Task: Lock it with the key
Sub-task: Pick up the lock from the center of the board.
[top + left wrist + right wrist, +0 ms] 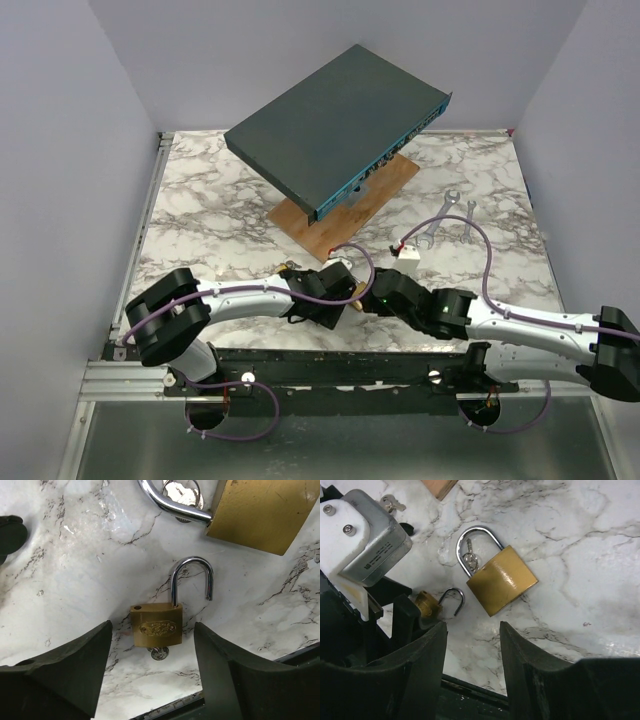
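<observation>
The left arm's black fingers (75, 670) stand spread and empty, and the small brass padlock (156, 626) lies flat on the marble tabletop (75, 570) between their tips. Its long axis runs near to far, with the open steel shackle (192, 577) pointing far, so we judge the left arm nearer. The right arm's black fingers (420, 665) are spread too, just near of the large brass padlock (502, 580). A silvery bit (159, 653) at the small lock's near end may be the key; we cannot tell.

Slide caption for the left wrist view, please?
Left gripper open over a small brass padlock, shackle unlatched, on the marble table; larger padlock beyond.
</observation>
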### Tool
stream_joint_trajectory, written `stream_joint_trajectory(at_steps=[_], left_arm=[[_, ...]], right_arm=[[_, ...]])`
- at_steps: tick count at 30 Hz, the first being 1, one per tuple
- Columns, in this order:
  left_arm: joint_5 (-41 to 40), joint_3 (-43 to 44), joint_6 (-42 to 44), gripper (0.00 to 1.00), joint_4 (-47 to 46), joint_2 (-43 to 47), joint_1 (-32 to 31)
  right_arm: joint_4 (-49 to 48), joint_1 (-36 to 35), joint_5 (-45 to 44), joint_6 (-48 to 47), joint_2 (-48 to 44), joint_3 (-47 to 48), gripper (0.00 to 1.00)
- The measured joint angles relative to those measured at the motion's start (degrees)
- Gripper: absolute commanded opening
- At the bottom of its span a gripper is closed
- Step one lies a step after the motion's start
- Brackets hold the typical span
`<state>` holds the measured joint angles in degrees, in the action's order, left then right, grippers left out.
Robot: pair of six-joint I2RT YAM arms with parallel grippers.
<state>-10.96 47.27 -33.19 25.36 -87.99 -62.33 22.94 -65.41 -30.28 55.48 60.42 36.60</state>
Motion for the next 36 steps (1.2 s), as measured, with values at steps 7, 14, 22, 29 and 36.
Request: stream_joint_trajectory(at_steps=[7,14,22,29,36], left_arm=[[0.2,-0.6,1.9,0.42,-2.9,-0.1,0.0],[0.5,-1.6,2.7,0.19,-4.7,0.5,0.0],[2.7,-3.3,3.3,0.15,-4.5,4.5,0.0],[6.6,-3.4,4.1,0.15,-4.7,10.8,0.9],[9.6,-3.4,4.7,0.15,-4.7,13.5,2.6]], right_arm=[[-9.2,4.1,9.0,0.5,0.7,-4.6,0.49],[-16.4,8.2,17.2,1.2,3.8,-7.4,0.49],[-24.0,9.0,22.6,1.9,8.1,-8.0,0.48],[-29.0,9.3,24.2,0.5,8.6,-10.5,0.46],[-30.4,9.3,25.5,-1.6,4.5,-12.0,0.37]])
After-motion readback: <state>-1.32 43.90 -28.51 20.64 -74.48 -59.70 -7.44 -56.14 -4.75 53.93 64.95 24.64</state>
